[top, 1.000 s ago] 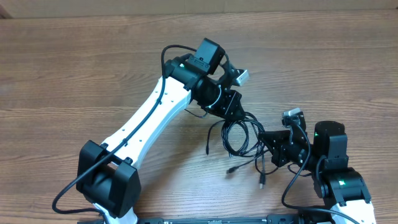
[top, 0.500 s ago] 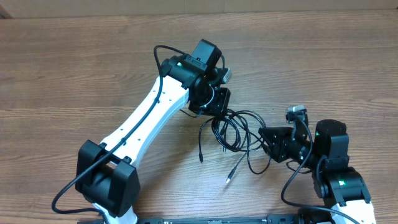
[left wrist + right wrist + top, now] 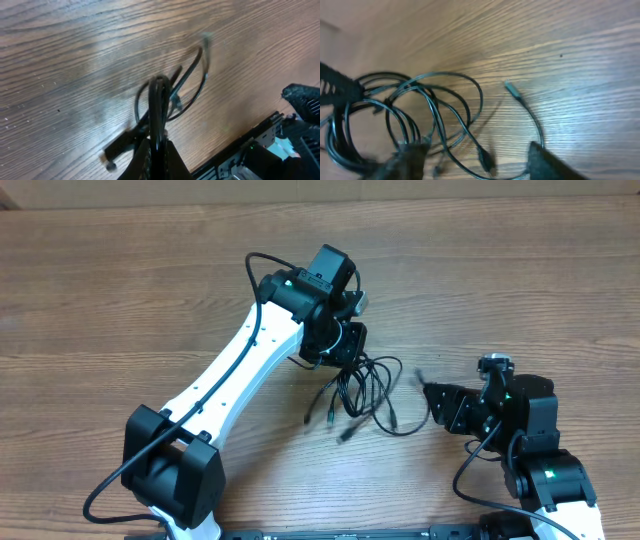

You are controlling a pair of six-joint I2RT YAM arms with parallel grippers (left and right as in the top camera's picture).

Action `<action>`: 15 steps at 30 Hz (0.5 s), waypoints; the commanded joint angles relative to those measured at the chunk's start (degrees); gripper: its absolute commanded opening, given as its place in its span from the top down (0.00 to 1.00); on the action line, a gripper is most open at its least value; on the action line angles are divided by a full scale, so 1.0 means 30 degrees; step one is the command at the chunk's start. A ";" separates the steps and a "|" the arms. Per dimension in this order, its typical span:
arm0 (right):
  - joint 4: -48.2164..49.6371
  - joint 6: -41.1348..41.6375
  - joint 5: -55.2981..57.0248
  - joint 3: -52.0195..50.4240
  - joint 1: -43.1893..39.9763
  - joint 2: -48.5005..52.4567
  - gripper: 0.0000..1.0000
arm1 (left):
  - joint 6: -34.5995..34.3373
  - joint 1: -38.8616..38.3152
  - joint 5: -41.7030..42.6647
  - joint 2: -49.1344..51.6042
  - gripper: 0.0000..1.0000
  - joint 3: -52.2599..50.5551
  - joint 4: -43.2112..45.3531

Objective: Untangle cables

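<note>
Pinching cables (image 3: 159, 97), left gripper (image 3: 156, 152) downturned

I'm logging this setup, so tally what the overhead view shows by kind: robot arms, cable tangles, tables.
Robot arms: 2, left arm and right arm
Cable tangle: 1, single cords too knotted to count
Table: 1
Total: 4

I have open table (image 3: 110, 280) along the far edge and both far corners; the cables (image 3: 350, 388) and left arm (image 3: 235, 365) block the middle.
</note>
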 commanded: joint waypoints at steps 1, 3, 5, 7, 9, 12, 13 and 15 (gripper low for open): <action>0.0051 0.0284 0.0605 0.0415 0.0066 -0.0080 0.29 | 0.0051 0.0036 -0.0029 -0.0328 0.96 0.0270 0.0022; 0.0051 0.0270 0.0597 0.0415 0.0066 -0.0080 0.28 | 0.0525 0.0029 0.0204 -0.0328 0.96 0.0270 0.0044; 0.0044 -0.0350 0.0517 0.0415 0.0066 -0.0080 0.27 | 0.1574 0.0007 0.1107 -0.0328 0.96 0.0270 0.0124; -0.0015 -0.1435 0.0372 0.0415 0.0073 -0.0080 0.27 | 0.3075 -0.0022 0.2630 -0.0328 0.96 0.0270 0.0211; -0.0036 -0.3606 -0.0874 0.0415 0.0073 -0.0080 0.27 | 0.5683 -0.0022 0.5013 -0.0328 0.96 0.0270 0.0153; -0.0036 -0.5938 -0.3089 0.0415 0.0073 -0.0080 0.28 | 0.7919 -0.0022 0.6703 -0.0328 0.96 0.0270 -0.0168; -0.0036 -0.6696 -0.3883 0.0415 0.0073 -0.0080 0.28 | 0.8313 -0.0022 0.6878 -0.0328 0.96 0.0270 -0.0277; -0.0036 -0.7919 -0.5187 0.0415 0.0073 -0.0080 0.29 | 0.8765 -0.0022 0.7125 -0.0328 0.96 0.0270 -0.0459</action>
